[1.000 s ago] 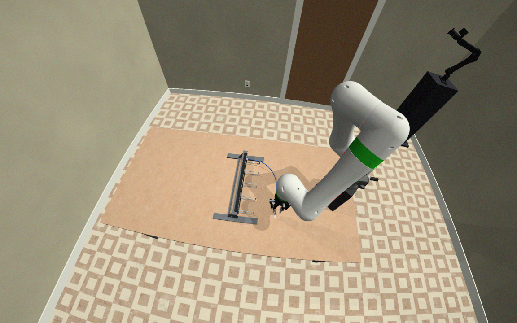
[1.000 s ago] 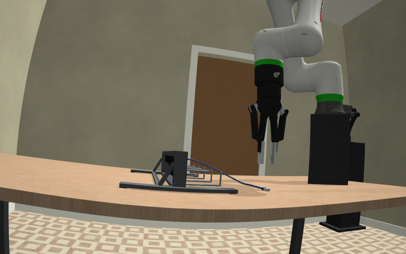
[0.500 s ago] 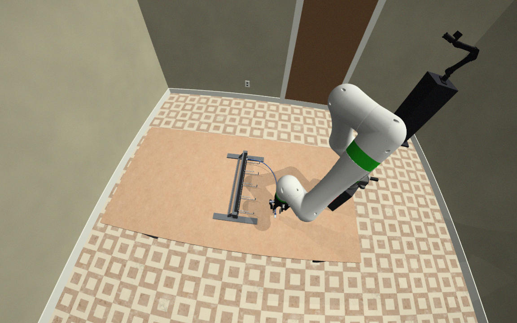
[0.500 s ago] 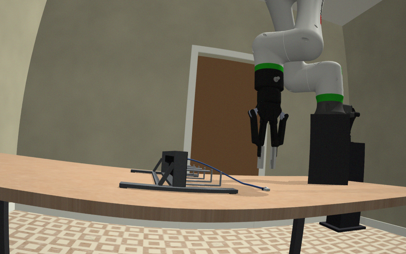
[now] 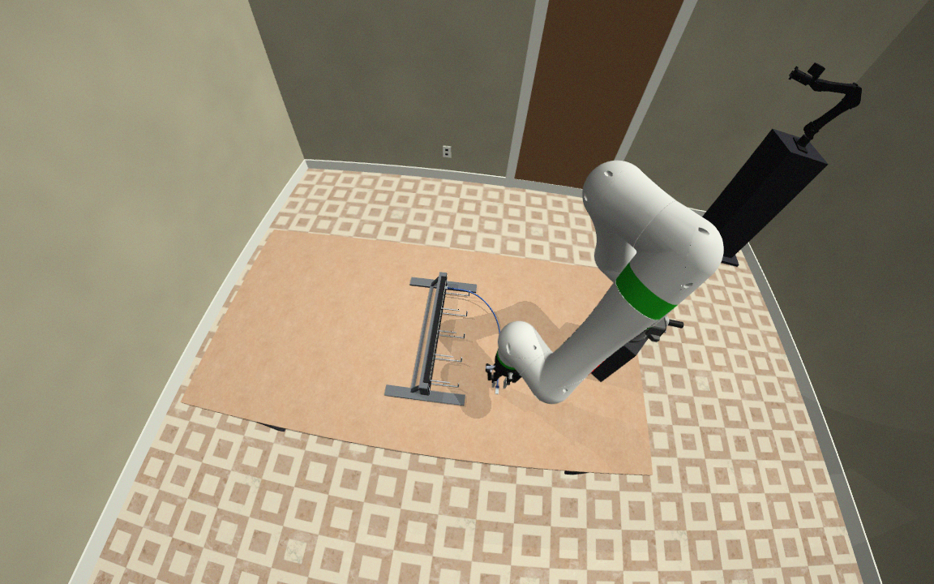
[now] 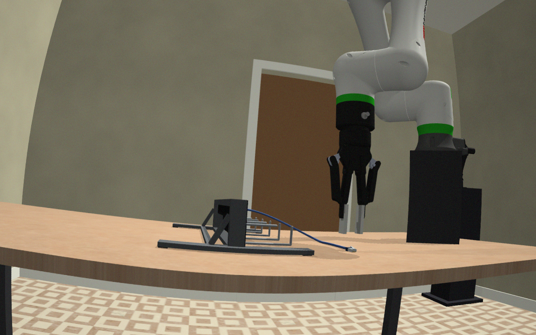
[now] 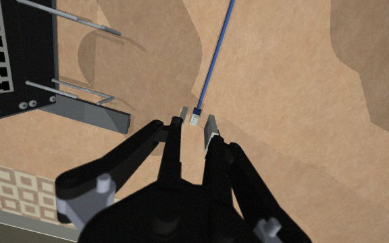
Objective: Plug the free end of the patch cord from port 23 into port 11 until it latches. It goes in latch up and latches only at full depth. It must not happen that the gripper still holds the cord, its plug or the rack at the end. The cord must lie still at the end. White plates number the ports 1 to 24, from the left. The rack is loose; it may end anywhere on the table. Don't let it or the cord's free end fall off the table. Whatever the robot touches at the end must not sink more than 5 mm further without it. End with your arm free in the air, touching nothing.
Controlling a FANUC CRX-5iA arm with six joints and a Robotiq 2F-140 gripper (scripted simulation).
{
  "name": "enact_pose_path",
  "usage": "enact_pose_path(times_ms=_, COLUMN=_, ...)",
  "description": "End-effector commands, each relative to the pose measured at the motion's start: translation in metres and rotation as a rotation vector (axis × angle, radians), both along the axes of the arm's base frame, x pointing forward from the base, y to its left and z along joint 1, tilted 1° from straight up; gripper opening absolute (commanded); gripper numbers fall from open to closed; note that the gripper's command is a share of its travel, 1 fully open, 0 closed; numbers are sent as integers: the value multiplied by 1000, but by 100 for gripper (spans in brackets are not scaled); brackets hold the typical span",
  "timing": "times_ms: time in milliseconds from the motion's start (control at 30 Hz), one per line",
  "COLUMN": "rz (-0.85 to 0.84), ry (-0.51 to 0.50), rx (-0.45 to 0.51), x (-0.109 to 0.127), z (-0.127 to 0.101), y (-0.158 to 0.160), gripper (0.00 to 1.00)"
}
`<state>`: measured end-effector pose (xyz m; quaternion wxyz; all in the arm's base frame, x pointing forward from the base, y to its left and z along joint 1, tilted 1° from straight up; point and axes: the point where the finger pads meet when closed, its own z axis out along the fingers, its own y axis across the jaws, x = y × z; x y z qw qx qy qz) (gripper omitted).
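Observation:
The black patch-panel rack (image 5: 430,333) (image 6: 230,227) (image 7: 29,50) stands on the wooden table (image 5: 310,326) (image 6: 74,233) (image 7: 282,84). A blue patch cord (image 5: 481,301) (image 6: 299,231) (image 7: 215,54) runs from the rack's far end down to the table. Its clear free plug (image 6: 351,249) (image 7: 196,120) lies flat on the table top. My gripper (image 5: 497,381) (image 6: 350,230) (image 7: 196,118) points straight down just above the plug, fingers a narrow gap apart and empty. In the wrist view the plug shows between the two fingertips. White plates 1 to 4 show at the rack's near end.
Thin wire bars (image 6: 270,237) (image 7: 76,89) stick out of the rack's front toward the gripper. The rack's grey foot (image 7: 93,115) lies left of the fingers. The black robot pedestal (image 6: 434,195) (image 5: 760,188) stands behind. The table's edge and the tiled floor (image 7: 9,192) are close at the lower left.

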<state>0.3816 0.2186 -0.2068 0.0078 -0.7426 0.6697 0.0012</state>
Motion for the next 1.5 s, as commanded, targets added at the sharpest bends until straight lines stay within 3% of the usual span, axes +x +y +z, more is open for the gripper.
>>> enact_pose_path(times_ms=0, rz=0, ry=0, rx=0, x=0, z=-5, y=0, gripper=22)
enact_pose_path(times_ms=600, rz=0, ry=0, rx=0, x=0, z=-25, y=0, gripper=22)
enact_pose_path(times_ms=1467, rz=0, ry=0, rx=0, x=0, z=-26, y=0, gripper=22)
